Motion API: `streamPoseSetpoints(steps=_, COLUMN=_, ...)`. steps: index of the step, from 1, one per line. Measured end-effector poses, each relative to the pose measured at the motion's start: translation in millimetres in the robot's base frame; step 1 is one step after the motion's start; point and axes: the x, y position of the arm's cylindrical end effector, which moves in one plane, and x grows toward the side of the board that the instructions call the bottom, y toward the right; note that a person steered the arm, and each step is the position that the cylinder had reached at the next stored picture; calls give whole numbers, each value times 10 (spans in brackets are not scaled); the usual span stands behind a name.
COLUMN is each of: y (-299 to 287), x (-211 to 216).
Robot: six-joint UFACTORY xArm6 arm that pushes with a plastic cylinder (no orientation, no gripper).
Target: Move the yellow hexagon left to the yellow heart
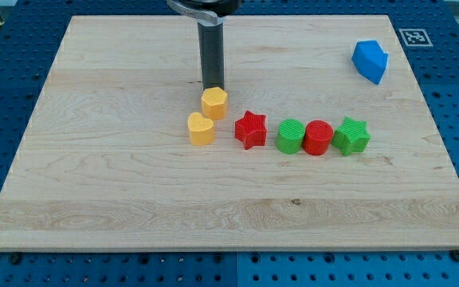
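So my tip point(213, 86) sits right at the top edge of the yellow hexagon point(214, 103), looks like it's touching, and it's just a bare rod holding nothing. The hexagon is snug against the yellow heart point(201, 128), up and slightly right of it. Off to the view's right: red star point(251, 129), green cylinder point(291, 136), red cylinder point(318, 137), green star point(351, 135). A blue block point(370, 60) sits top right on the wooden board point(118, 199).

Straight dark rod point(213, 56) under a silver-grey collar.

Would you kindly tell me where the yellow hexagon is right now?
The yellow hexagon sits left of the board's centre, just below my tip, above-right of the yellow heart, left of the red star.
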Motion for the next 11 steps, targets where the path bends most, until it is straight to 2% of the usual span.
streamPoseSetpoints(steps=2, y=447, x=347)
streamPoseSetpoints(steps=3, y=365, x=403)
streamPoseSetpoints(steps=6, y=-399, x=378)
streamPoseSetpoints(steps=7, y=-385, x=365)
streamPoseSetpoints(steps=8, y=-199, x=212)
streamPoseSetpoints(steps=9, y=-302, x=26)
streamPoseSetpoints(steps=10, y=-799, x=-24)
streamPoseSetpoints(steps=11, y=-833, x=-24)
